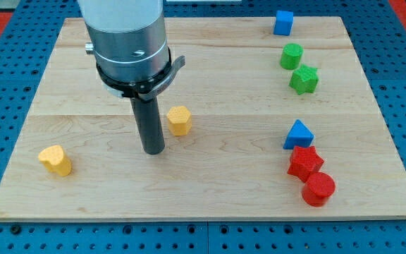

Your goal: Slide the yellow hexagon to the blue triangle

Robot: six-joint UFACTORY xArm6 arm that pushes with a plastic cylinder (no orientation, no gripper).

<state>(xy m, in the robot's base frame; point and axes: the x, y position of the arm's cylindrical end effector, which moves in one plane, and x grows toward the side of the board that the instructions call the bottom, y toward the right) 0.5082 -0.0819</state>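
Observation:
The yellow hexagon [179, 120] sits near the middle of the wooden board [203, 197]. The blue triangle [298, 134] lies toward the view's right, far from the hexagon. My tip [154, 150] rests on the board just left of and slightly below the yellow hexagon, with a small gap between them. The dark rod rises from the tip into the grey arm body at the view's top.
A yellow heart-like block [55, 160] lies at lower left. A red star [305, 162] and red cylinder [318, 188] sit right below the blue triangle. A green cylinder [291, 56], green star [304, 80] and blue cube [283, 22] stand at upper right.

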